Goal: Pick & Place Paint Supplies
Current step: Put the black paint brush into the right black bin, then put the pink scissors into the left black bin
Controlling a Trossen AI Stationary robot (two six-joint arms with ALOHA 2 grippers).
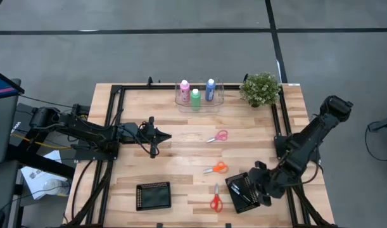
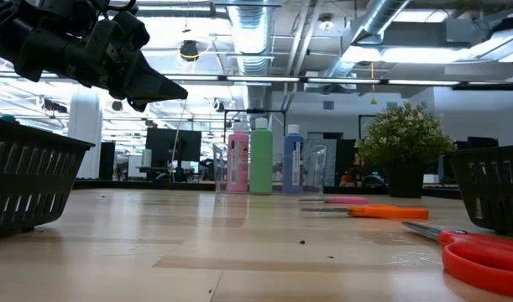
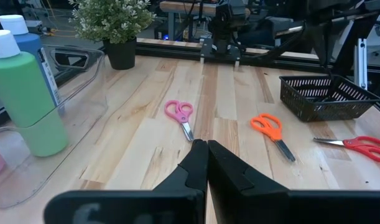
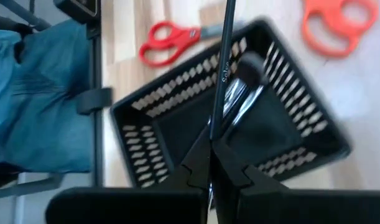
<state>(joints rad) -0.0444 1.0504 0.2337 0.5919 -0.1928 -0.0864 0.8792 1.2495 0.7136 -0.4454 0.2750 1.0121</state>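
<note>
While the right gripper [image 4: 211, 146] pinches a thin dark brush [image 4: 222, 62] between its closed fingers, it hangs over the black basket [image 1: 244, 190] near the table's front right corner. Something dark, maybe more brushes, already lies in that basket [image 4: 252, 68], but it is too blurry to be sure. So the brush part of the job looks partly done, and this brush still has to be let go into the basket.

The three paint bottles are not moved yet. The pink bottle [image 1: 185, 88], the green bottle [image 1: 196, 97] and the blue bottle [image 1: 210, 89] stand close together in a clear tray [image 1: 218, 98] at the back of the table. I think they are what is left to do.

The left gripper [image 1: 160, 136] waits above the middle left of the table with its fingers pressed together, holding nothing. A second black basket [image 1: 153, 196] sits at the front left, and it looks empty from above.

Other things lie on the light wooden table [image 1: 180, 164]: pink scissors [image 1: 217, 136], orange scissors [image 1: 216, 168] and red scissors [image 1: 215, 199]. A small green plant [image 1: 260, 88] stands at the back right, just beside the tray.

Around the table is a grey floor with dark lines. Behind it is a big bright room with pipes on the ceiling [image 2: 256, 33]. Someone's blue trouser leg [image 4: 40, 93] shows beside the table.
</note>
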